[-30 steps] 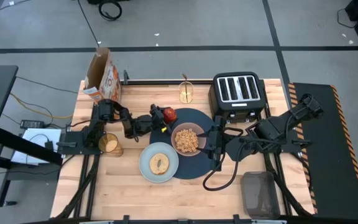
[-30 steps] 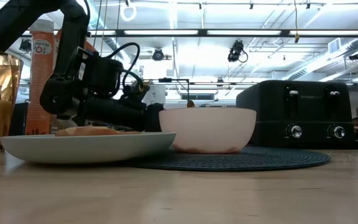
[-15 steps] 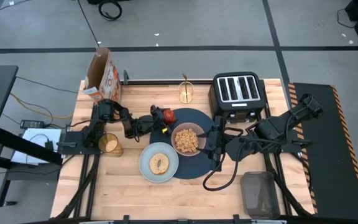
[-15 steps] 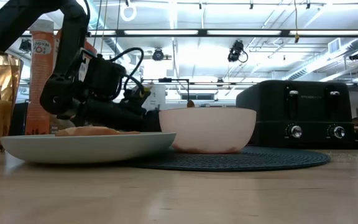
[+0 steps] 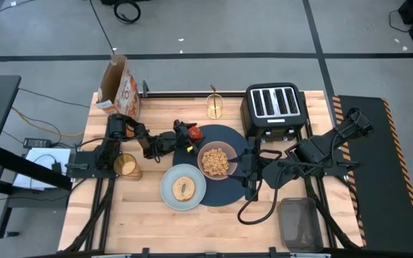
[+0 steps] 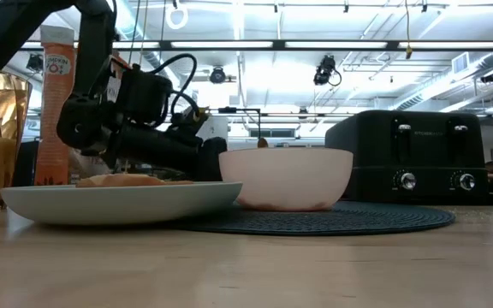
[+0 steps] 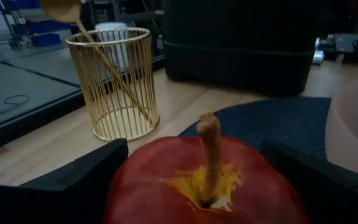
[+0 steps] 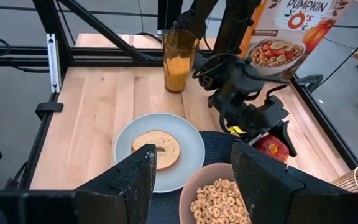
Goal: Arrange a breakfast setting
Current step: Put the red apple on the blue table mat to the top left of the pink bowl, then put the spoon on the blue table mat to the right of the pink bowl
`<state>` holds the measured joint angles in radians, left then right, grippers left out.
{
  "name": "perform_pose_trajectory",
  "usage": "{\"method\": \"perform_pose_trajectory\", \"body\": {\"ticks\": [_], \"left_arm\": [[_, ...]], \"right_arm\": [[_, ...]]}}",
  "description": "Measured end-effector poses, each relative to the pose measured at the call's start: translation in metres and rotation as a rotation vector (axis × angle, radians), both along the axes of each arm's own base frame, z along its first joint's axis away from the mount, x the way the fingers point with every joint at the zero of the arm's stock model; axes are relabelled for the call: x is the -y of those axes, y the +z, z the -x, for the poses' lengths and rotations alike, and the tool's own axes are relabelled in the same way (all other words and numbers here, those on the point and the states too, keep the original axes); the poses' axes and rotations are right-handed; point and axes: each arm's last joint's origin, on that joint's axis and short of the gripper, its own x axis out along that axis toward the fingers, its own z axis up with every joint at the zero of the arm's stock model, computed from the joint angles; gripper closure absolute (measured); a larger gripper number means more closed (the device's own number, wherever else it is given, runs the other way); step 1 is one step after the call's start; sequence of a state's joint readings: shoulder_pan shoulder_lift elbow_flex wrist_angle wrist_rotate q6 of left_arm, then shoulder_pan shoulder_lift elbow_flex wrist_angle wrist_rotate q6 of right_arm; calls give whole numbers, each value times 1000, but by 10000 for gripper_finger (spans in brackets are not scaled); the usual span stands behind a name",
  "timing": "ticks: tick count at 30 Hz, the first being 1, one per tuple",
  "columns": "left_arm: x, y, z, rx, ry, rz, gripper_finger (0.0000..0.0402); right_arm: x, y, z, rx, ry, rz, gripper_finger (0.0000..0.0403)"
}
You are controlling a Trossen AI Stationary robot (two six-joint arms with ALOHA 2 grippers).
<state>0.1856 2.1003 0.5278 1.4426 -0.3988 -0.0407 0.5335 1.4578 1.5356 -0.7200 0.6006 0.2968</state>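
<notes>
Since the earlier frames: left arm has drawn slightly toward its own side, carrying the apple with it; right arm has shifted a little toward the front edge. Other items unchanged.

Left gripper (image 5: 186,134) clenched on the red apple (image 5: 193,132), fingers on either side of it, stem up. Apple sits over the back-left rim of the dark-blue placemat (image 5: 229,188); cannot tell whether it touches the mat or is held just above it.

Right gripper (image 5: 239,164) hovers at the right of the tan bowl (image 5: 216,160), fingers spread apart, holding nothing.

Bowl stands on the placemat, filled with cereal rings. Pale-blue plate (image 5: 172,180) lies at the mat's left edge, overlapping it slightly, with the round toasted bread (image 5: 185,188) on it. Amber cup (image 5: 127,165) stands on the wood well left of the plate, beside the left arm's base.

Gold spoon (image 7: 75,18) leans in a gold wire holder (image 5: 215,107) at the table's back, left of the black toaster (image 5: 275,108). Orange cereal box (image 5: 117,87) at back-left corner.
</notes>
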Motion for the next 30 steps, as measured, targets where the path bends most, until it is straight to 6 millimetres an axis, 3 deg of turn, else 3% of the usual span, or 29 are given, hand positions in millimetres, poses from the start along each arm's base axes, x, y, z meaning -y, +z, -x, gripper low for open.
{"method": "perform_pose_trajectory", "body": {"ticks": [5, 15, 26, 30], "left_arm": [[0, 7, 2, -38, 1, 7, 31], [3, 43, 4, 29, -6, -31, 30], [24, 115, 22, 41, -64, -31, 30], [39, 148, 35, 6, -115, -22, 30]], "right_arm": [[-3, 0, 2, 0, 12, 0, 188], [-8, 0, 5, -2, 31, 1, 188], [-10, -1, 6, -4, 29, 7, 188], [-4, -2, 5, 16, -89, -13, 188]]}}
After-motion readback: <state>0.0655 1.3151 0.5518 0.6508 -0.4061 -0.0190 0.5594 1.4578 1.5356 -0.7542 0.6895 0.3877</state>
